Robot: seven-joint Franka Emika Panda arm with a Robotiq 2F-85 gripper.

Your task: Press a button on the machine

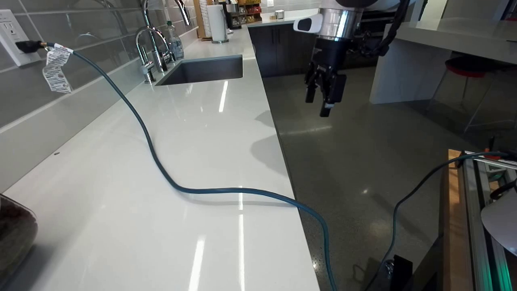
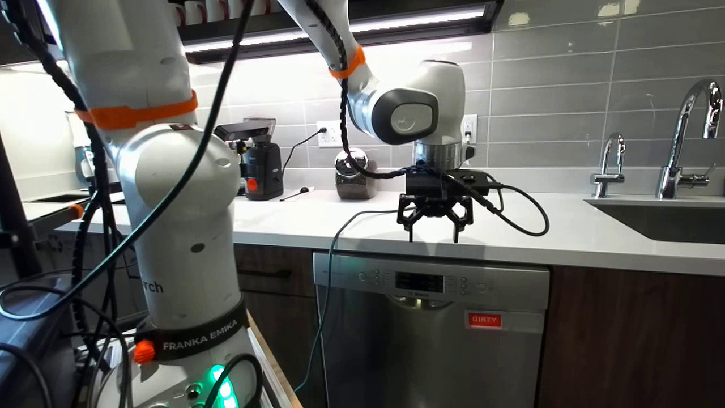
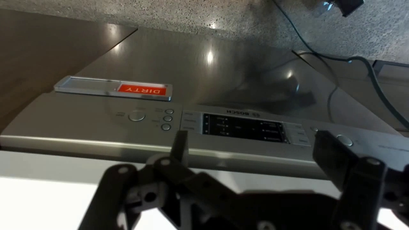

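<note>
The machine is a steel dishwasher (image 2: 430, 351) under the counter, with buttons and a dark display (image 2: 419, 281) along its top panel. In the wrist view the panel appears upside down, with the display (image 3: 244, 128) near the middle. A large round button (image 3: 136, 116) and three small buttons (image 3: 167, 118) lie left of it. Another large round button (image 3: 344, 140) lies right of it, beside a fingertip. My gripper (image 2: 433, 238) is open and empty, fingers pointing down, above the panel's height and apart from it. It also shows in an exterior view (image 1: 318, 103), beyond the counter edge, where the dishwasher front is hidden.
A white counter (image 1: 226, 153) overhangs the dishwasher. A blue-green cable (image 1: 226, 190) crosses it and hangs over its edge, left of the panel in an exterior view (image 2: 322, 323). A red DIRTY sign (image 2: 485, 320) sits on the door. A sink (image 1: 210, 70) and a grinder (image 2: 263, 173) flank the area.
</note>
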